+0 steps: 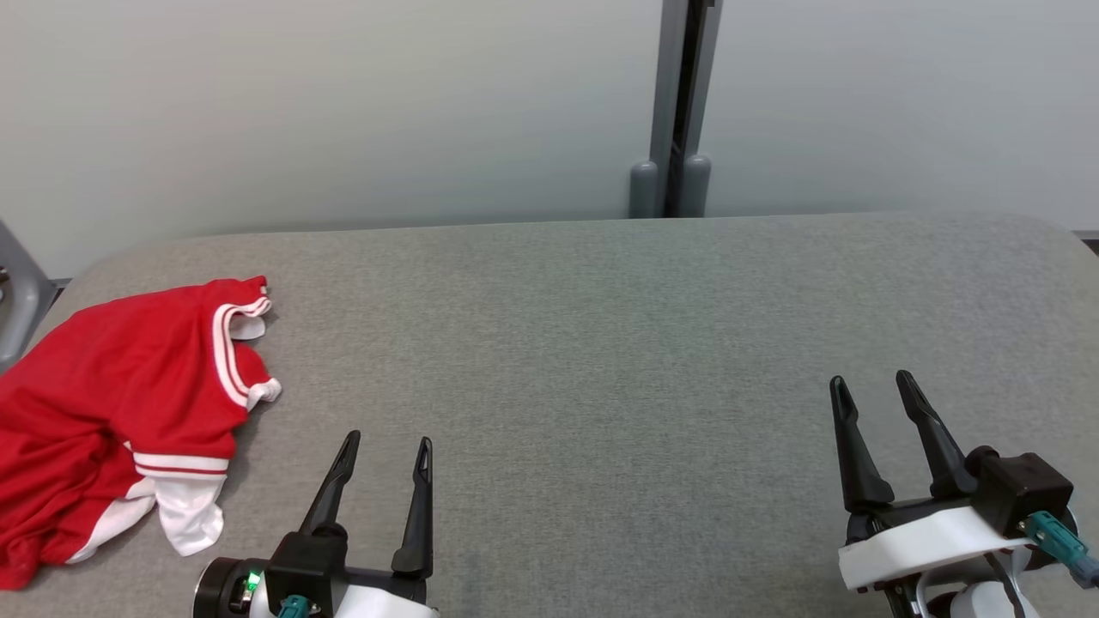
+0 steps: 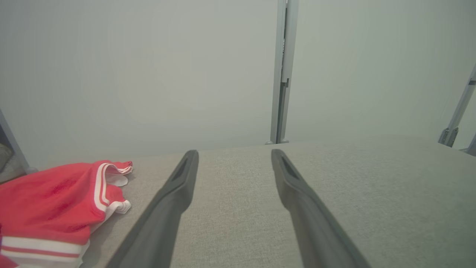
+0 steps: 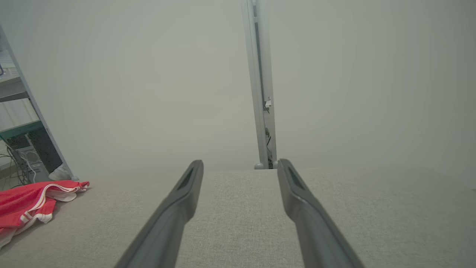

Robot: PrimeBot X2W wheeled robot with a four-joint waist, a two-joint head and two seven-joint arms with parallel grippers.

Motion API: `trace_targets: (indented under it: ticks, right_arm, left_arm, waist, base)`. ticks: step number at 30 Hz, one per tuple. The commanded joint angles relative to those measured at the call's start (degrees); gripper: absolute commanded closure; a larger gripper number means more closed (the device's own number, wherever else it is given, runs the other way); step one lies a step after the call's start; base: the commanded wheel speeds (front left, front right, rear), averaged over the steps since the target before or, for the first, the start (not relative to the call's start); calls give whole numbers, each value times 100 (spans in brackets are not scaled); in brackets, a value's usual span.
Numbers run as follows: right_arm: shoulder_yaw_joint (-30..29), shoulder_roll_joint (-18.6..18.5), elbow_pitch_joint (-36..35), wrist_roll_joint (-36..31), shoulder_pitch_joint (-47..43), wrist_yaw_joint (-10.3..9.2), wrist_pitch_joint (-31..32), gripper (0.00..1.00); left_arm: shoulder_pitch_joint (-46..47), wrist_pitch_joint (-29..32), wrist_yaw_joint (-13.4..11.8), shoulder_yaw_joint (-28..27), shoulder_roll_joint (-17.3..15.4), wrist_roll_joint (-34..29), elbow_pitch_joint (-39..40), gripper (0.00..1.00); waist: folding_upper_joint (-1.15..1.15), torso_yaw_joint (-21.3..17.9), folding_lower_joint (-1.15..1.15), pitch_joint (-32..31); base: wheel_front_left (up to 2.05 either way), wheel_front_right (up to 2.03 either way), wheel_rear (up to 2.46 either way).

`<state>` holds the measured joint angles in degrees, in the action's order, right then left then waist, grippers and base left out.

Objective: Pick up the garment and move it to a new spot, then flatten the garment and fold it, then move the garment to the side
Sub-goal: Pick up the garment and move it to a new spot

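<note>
A red garment (image 1: 112,412) with white stripes and white trim lies crumpled at the left side of the grey table (image 1: 601,343). It also lies at the lower left of the left wrist view as the garment (image 2: 52,204) and at the far left of the right wrist view as the garment (image 3: 26,204). My left gripper (image 1: 388,442) hovers open near the front edge, just right of the garment, holding nothing. My right gripper (image 1: 871,382) stands open at the lower right, far from the cloth. Both pairs of fingers (image 2: 174,193) (image 3: 186,193) point toward the far edge.
A pale wall with a grey vertical post (image 1: 678,112) rises behind the table. A grey frame (image 1: 17,300) stands off the left edge, and a shelf with cables (image 3: 22,149) beyond it. The table's fabric top spreads wide between the two grippers.
</note>
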<state>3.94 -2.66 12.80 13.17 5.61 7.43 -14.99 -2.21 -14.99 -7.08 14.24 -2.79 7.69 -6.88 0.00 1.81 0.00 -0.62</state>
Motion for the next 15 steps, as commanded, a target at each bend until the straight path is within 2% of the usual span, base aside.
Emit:
trace_targets:
  ticks: [1, 5, 8, 15]
  right_arm:
    - [6, -45, -47, 25, 10, 10, -33, 0]
    - [98, -44, -105, 61, -28, 10, -32, 0]
    - [165, -45, -151, 73, -50, 10, -33, 0]
    - [306, -43, -226, 165, -108, 10, -32, 0]
  left_arm:
    - [5, -25, 6, -25, -21, -36, -8, 0]
    - [32, -25, 14, -86, -20, -49, -13, 0]
    - [12, -25, -4, -158, -20, 176, 7, 0]
    - [-29, -19, 46, -268, -19, 124, 0, 0]
  waist:
    - [0, 106, 0, 2]
    - [0, 392, 0, 18]
    - [0, 671, 0, 34]
    - [0, 1369, 0, 17]
  base:
    - [0, 0, 0]
    - [0, 0, 0]
    - [0, 0, 0]
    - [0, 0, 0]
